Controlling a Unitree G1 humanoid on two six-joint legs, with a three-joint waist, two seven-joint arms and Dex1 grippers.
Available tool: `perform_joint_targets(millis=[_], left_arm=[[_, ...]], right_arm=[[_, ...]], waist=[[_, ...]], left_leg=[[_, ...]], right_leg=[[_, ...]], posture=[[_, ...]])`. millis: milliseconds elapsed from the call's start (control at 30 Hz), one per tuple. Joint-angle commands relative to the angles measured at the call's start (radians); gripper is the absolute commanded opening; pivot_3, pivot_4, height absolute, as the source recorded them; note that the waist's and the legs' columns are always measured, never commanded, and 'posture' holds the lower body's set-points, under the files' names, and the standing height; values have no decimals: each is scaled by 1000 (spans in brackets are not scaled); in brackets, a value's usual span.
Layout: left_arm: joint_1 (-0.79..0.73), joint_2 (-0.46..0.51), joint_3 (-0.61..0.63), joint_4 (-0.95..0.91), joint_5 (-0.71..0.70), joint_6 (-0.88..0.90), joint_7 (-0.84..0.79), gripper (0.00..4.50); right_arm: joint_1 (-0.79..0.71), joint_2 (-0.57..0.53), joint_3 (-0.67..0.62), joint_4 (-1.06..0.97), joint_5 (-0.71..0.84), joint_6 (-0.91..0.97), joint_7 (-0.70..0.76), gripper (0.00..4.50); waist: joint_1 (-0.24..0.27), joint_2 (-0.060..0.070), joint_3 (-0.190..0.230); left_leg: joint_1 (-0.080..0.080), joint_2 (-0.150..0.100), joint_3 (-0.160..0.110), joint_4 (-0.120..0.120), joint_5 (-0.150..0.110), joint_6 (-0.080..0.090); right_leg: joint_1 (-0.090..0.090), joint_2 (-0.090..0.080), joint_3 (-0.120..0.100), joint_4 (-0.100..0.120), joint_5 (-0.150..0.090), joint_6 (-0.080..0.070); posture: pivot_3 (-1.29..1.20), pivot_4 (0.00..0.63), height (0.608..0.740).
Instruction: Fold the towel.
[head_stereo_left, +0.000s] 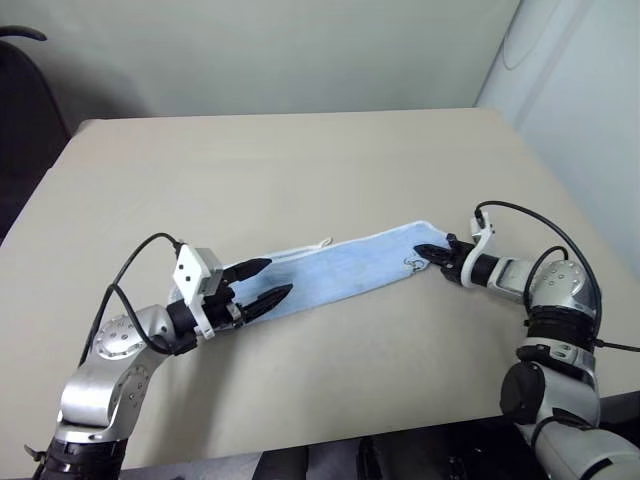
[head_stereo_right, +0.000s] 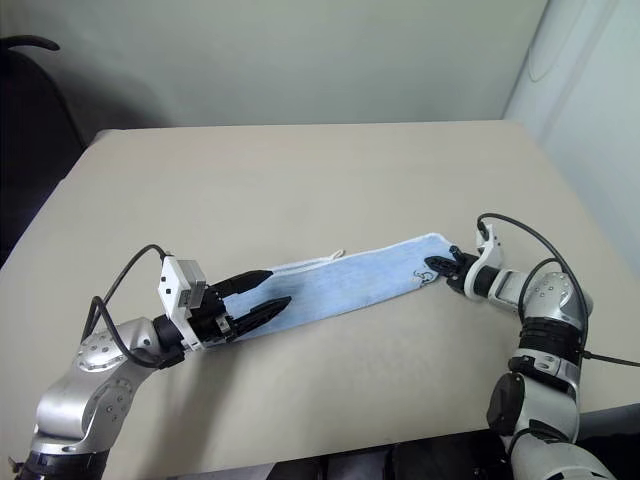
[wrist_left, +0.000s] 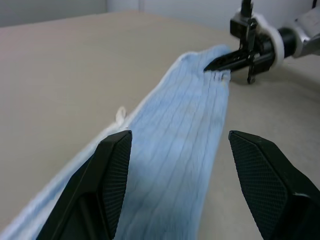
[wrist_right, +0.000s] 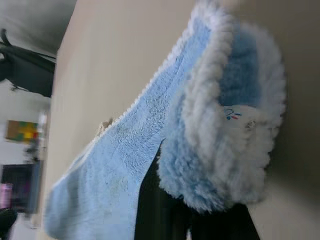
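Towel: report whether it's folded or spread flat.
Folded. The towel lies as a long narrow strip on the table, with layered edges bunched at the right tool.

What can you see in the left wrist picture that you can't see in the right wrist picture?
The left wrist view has the left gripper's two black fingers standing open on either side of the towel, and, at the towel's far end, the right gripper pinched shut on the cloth.

The right wrist view has, up close, the fluffy bunched towel end with a tiny printed logo, plus a dark chair beyond the table.

Both share the light-blue towel with its white edging, lying long on the beige table.
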Motion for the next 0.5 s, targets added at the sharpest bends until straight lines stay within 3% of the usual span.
perform_joint_targets(millis=[33, 267, 500], left_arm=[[13, -9, 25, -39, 0, -30, 11, 3380], [37, -19, 37, -44, -4, -33, 32, 3380], [37, -31, 30, -46, 1, -34, 53, 3380]], right_arm=[[6, -64, 86, -104, 16, -74, 79, 16], [-2, -232, 339, -196, -57, -288, 278, 16], [-3, -360, 712, -347, -300, -669, 498, 16]], waist=[[2, 0, 0], [4, 0, 0], [4, 0, 0]], left_leg=[[0, 0, 0, 0, 0, 0], [0, 0, 0, 0, 0, 0], [-1, 0, 0, 1, 0, -1]], right_leg=[[0, 0, 0, 0, 0, 0], [0, 0, 0, 0, 0, 0], [0, 0, -1, 0, 0, 1]], posture=[[0, 150, 740], [0, 150, 740], [0, 150, 740]])
